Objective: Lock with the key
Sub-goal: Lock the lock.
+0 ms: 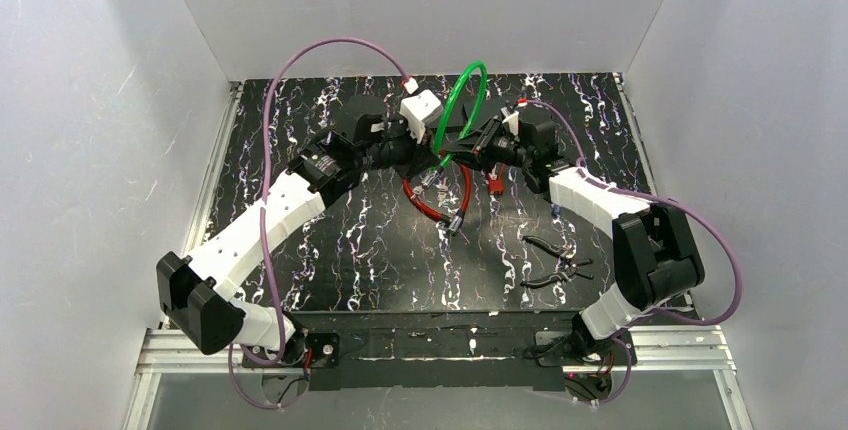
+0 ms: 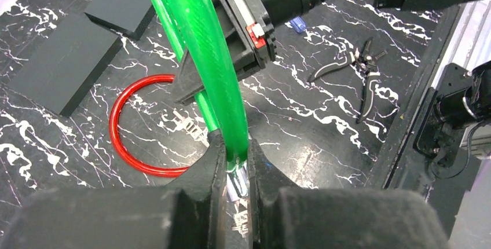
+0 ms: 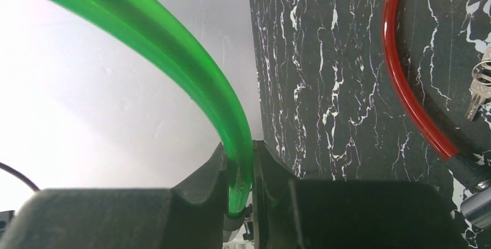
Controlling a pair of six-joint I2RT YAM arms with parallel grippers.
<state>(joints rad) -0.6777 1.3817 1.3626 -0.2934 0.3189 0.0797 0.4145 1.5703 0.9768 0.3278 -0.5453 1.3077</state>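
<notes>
Green cable lock: one end is clenched in the left claw, the other in the right claw. Locking is judged unfinished.

table: black, white-veined marble pattern
red cable loop: flat on table, mid area
key: on table, just beside red loop
pliers: near right side, apart from loop
black slabs: two, flat, side by side

Green cable sheathed in glossy, translucent plastic, red cable coated in the same shiny plastic, keys of bright silvery metal, tabletop finished smooth, black with white marble-like veining
</notes>
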